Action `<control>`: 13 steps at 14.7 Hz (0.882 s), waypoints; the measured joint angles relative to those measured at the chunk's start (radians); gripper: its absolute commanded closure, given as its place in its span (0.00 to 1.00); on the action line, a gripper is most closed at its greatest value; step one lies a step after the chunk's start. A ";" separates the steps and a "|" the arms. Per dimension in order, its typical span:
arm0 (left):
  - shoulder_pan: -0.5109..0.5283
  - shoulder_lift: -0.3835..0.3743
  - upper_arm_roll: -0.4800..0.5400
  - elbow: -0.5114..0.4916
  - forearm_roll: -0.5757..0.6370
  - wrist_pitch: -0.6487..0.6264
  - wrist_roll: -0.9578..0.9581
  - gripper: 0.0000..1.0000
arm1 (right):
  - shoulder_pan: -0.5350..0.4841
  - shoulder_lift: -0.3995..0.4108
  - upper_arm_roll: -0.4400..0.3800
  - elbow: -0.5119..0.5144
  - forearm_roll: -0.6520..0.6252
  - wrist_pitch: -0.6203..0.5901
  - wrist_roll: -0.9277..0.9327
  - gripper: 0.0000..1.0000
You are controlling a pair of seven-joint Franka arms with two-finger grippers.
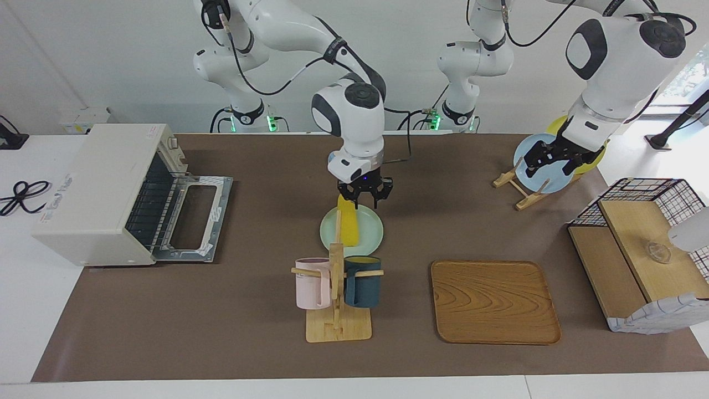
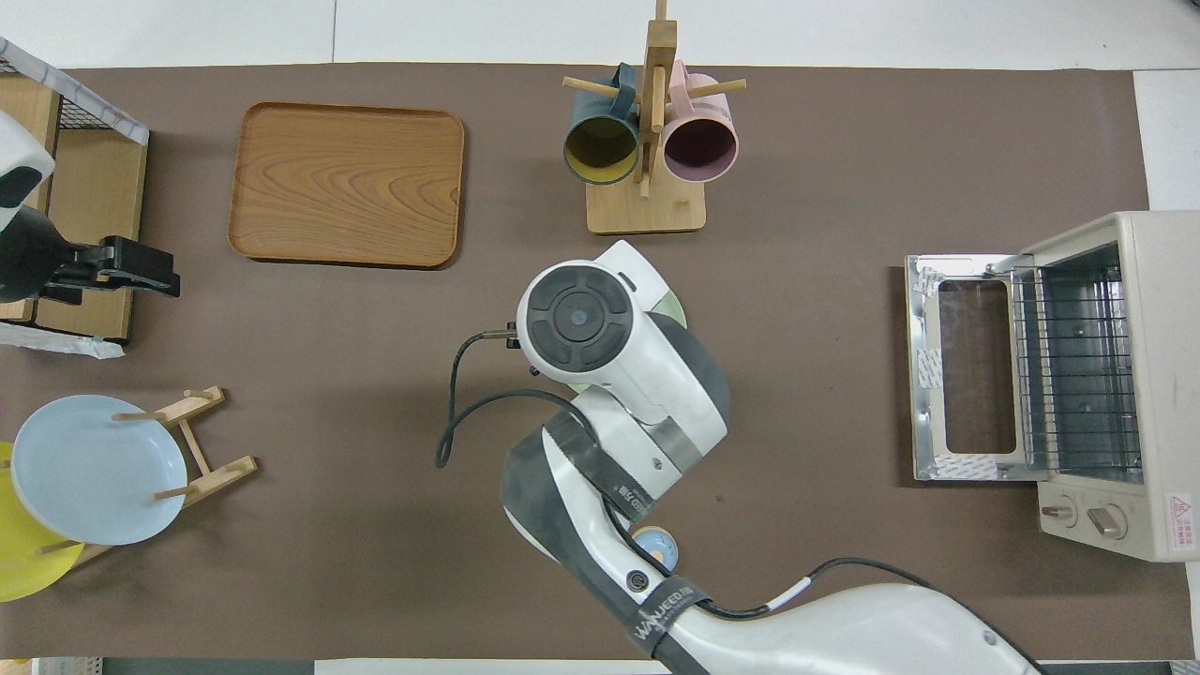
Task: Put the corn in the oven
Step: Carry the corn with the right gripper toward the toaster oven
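Your right gripper point(image 1: 365, 198) hung with fingers spread over the bright yellow ribbed corn cob point(image 1: 348, 226), not gripping it. That cob lay on the pale green round plate point(image 1: 370, 233), untouched. Toward the right arm's end, the off-white toaster oven point(image 1: 94, 191) stood open, its rack bare. Your left gripper point(image 1: 548, 161) waited, open, by the blue plate point(image 1: 544, 183).

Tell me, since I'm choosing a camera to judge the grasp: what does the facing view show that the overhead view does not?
Facing view only: the corn on its green plate, with the open right gripper over the cob's end that is nearer the robots. Overhead view: the right arm covers the corn. Both: the oven with its door down, the wooden tray, and the open left gripper, waiting.
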 measured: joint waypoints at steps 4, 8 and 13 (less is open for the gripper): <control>0.000 -0.008 -0.004 0.000 0.004 -0.015 0.008 0.00 | 0.038 0.077 -0.001 0.009 -0.005 0.091 0.018 0.47; 0.000 -0.009 -0.005 -0.006 0.005 -0.015 0.056 0.00 | 0.036 0.085 -0.004 -0.045 -0.005 0.158 0.018 0.47; 0.023 -0.009 -0.026 -0.005 0.006 -0.031 0.075 0.00 | 0.037 0.078 -0.003 -0.113 -0.005 0.205 0.018 0.88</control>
